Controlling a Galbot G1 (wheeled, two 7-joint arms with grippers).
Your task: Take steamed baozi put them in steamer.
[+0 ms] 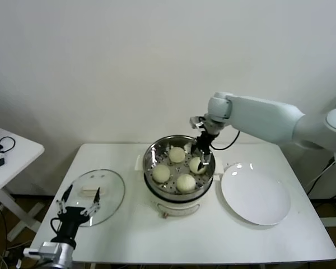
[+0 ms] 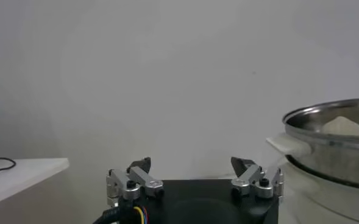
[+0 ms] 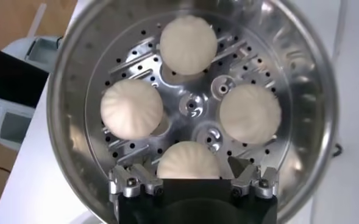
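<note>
Left of the steamer (image 1: pixel 180 168), the left gripper (image 1: pixel 78 202) hangs over the glass lid (image 1: pixel 95 196), fingers wide. All four steamed baozi (image 1: pixel 185 182) sit inside the steamer; the right gripper (image 1: pixel 202 157) straddles one, fingers wide. A white plate (image 1: pixel 255 195) lies right of the steamer

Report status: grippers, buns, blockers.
Right gripper open over the shiny steel steamer basket. Left gripper open, idle by glass lid. Four cream-white buns inside. No blockers.
</note>
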